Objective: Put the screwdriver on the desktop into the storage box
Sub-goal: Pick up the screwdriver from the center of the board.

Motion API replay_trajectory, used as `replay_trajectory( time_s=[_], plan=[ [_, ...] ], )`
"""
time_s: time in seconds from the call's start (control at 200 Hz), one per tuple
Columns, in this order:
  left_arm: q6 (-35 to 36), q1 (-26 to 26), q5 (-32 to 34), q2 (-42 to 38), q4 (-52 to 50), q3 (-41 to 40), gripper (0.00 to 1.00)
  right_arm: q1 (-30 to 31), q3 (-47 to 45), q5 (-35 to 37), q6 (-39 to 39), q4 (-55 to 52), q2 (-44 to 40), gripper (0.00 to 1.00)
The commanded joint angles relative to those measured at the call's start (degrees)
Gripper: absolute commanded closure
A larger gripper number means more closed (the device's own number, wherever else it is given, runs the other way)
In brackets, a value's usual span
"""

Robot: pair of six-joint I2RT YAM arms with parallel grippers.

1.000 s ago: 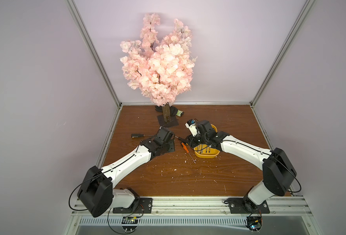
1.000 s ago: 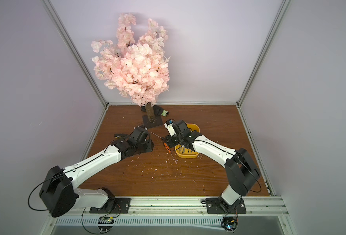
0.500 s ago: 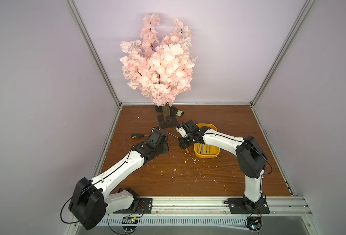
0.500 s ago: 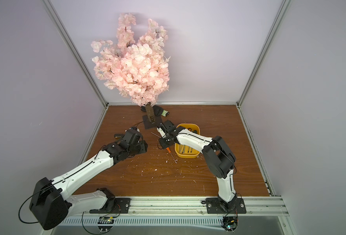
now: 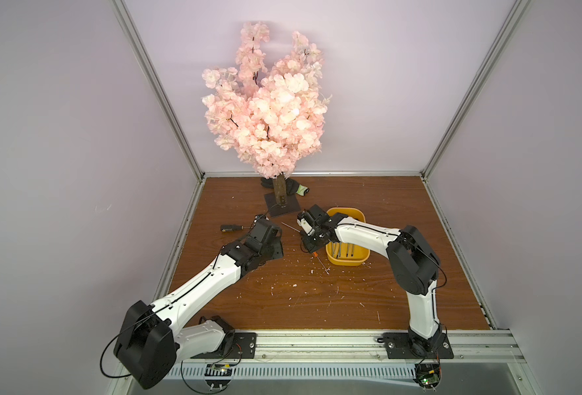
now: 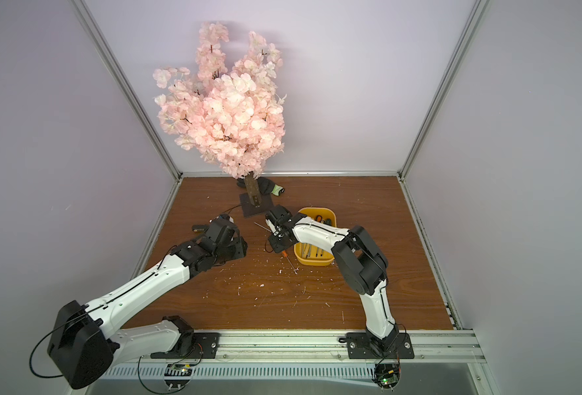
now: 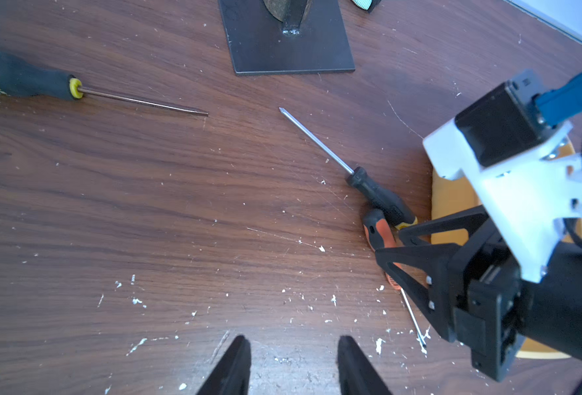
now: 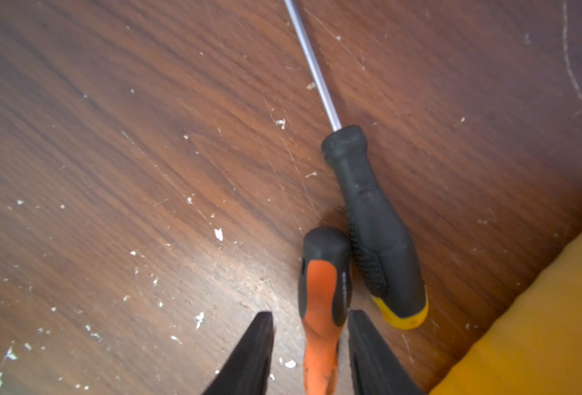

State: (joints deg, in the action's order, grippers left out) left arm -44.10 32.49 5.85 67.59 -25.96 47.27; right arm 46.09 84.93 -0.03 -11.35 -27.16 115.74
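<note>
Your right gripper [image 8: 310, 313] stands with its jaws parted on either side of the orange-handled screwdriver [image 8: 322, 284], which lies flat on the desktop [image 5: 316, 301]. One finger looks to be against the handle and the other is clear of it, so nothing is clamped. Touching that handle lies a black screwdriver with a yellow cap [image 8: 375, 222], its shaft pointing toward the dark base plate [image 7: 282, 44] of the blossom tree [image 5: 269, 102]. Both screwdrivers sit just beside the yellow storage box [image 5: 347, 263], on the side facing your left arm, and several tools [image 5: 344, 251] already lie inside the box. Your left gripper [image 7: 293, 338] is open and empty over bare wood, apart from both screwdrivers. A third screwdriver [image 7: 23, 80], black-handled with yellow dots, lies well apart from the box, near the desktop's left edge in both top views.
</note>
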Motion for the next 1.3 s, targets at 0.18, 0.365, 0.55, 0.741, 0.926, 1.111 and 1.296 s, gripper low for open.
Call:
replay_trajectory(
  time_s=[0.18, 0.365, 0.55, 0.741, 0.926, 1.111, 1.296],
  plan=[
    [-0.8, -0.7, 0.6, -0.7, -0.3, -0.6, 0.54, 0.7, 0.2, 0.4, 0.0, 0.6, 0.4, 0.59],
    [-0.9, -0.6, 0.7, -0.7, -0.2, -0.4, 0.54, 0.8, -0.1, 0.4, -0.2, 1.0, 0.5, 0.59],
    [-0.7, -0.6, 1.0, -0.7, -0.3, -0.3, 0.54, 1.2, -0.8, -0.2, -0.2, 1.7, 0.0, 0.60],
    [-1.1, -0.7, 0.6, -0.6, 0.1, -0.8, 0.54, 1.5, -1.1, -0.2, 0.1, 1.5, 0.3, 0.60],
    [-1.1, -0.7, 0.7, -0.8, 0.1, -0.8, 0.54, 1.8, -1.7, 0.5, 0.5, 1.7, 0.6, 0.61],
    [-1.3, -0.7, 0.6, -0.9, 0.1, -0.9, 0.54, 2.1, -1.8, 1.2, 1.1, 1.7, 1.2, 0.59],
    [-1.6, -0.7, 0.5, -1.6, 0.0, -1.2, 0.54, 2.4, -1.6, 1.5, 1.4, 1.8, 1.8, 0.60]
  ],
)
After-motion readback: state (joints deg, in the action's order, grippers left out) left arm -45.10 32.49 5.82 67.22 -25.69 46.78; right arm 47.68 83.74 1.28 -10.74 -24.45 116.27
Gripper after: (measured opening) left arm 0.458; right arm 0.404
